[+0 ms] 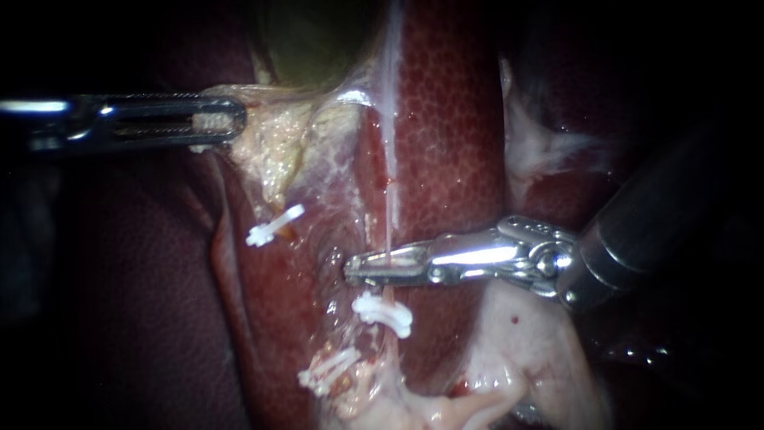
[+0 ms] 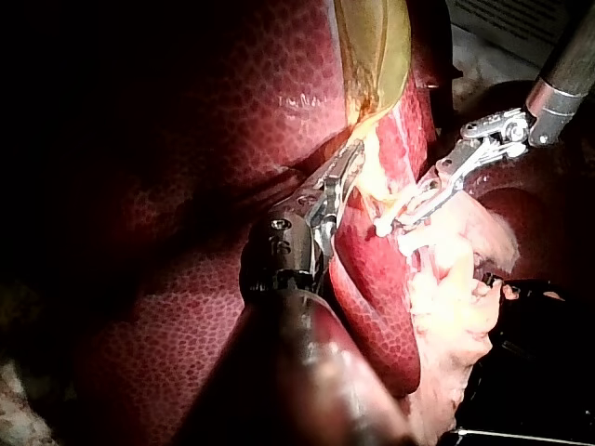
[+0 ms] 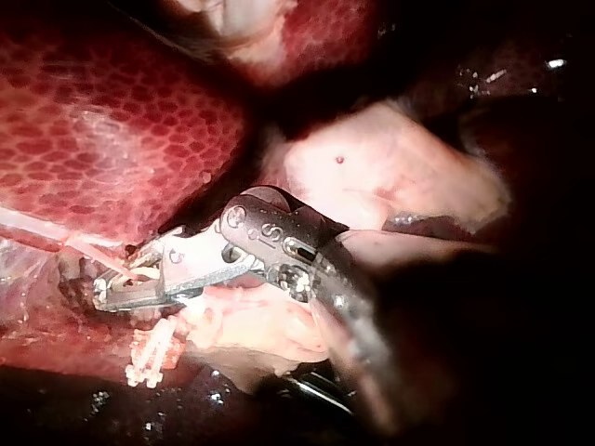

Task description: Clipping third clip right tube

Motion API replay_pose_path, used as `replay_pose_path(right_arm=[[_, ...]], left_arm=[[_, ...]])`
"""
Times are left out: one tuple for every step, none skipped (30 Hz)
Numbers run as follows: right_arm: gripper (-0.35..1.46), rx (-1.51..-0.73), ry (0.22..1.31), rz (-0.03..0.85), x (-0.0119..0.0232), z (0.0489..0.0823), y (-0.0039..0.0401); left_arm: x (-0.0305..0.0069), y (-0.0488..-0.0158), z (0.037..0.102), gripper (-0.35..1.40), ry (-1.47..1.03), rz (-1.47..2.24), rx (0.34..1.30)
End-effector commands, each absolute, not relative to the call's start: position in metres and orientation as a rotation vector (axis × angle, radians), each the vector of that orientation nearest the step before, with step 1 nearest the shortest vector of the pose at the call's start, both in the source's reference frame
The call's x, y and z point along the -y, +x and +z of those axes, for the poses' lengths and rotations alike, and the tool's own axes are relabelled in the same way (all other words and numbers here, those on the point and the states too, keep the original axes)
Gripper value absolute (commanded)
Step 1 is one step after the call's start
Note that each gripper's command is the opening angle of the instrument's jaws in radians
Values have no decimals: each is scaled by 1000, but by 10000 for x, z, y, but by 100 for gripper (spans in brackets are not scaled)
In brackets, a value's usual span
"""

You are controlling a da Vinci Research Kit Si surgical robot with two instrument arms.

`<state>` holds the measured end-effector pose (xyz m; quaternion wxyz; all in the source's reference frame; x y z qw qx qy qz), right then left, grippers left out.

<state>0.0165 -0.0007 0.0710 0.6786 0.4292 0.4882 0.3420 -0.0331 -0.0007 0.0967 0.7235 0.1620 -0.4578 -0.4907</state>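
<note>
Our left instrument, a slender metal shaft ending in long windowed jaws, comes in from the left, and its jaws are clamped on a pale yellow flap of tissue just below the greenish, glistening gallbladder; the flap looks stretched towards the left. Our right instrument, a dark shaft with a shiny steel wrist and narrow jaws, comes in from the right and lies across the dark red, mottled liver. Its jaws are closed onto the thin, whitish right tube, which runs down from near the gallbladder as a taut pale strand and passes between them. Only a narrow slit shows between the jaws. In the right wrist view something white sits between the jaws at the tube, though we cannot tell its shape. Just below the jaws, a small white plastic clip sits across the same tube, close to the jaws but not touching them. A second white clip lies lower still, in frayed pale tissue, and we cannot tell which tube it grips. A third white clip sits well apart on the left, tilted, under the yellow flap. A smooth mass of pale pink tissue lies beneath the right instrument's wrist.
</note>
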Motion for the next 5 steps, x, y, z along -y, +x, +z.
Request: replay_pose_path(right_arm=[[-35, -1094, 967, 772, 7, 710, 165], [-35, -1094, 968, 772, 7, 711, 165], [-35, -1094, 968, 772, 7, 711, 164], [-35, -1094, 968, 771, 7, 711, 164], [-35, -1094, 969, 770, 7, 711, 164]], left_arm=[[7, -331, 967, -33, 357, -1084, 1010], [7, -331, 967, -33, 357, -1084, 1010], [7, -331, 967, -33, 357, -1084, 1010], [6, -331, 967, -33, 357, -1084, 1010], [6, -331, 967, -33, 357, -1084, 1010]])
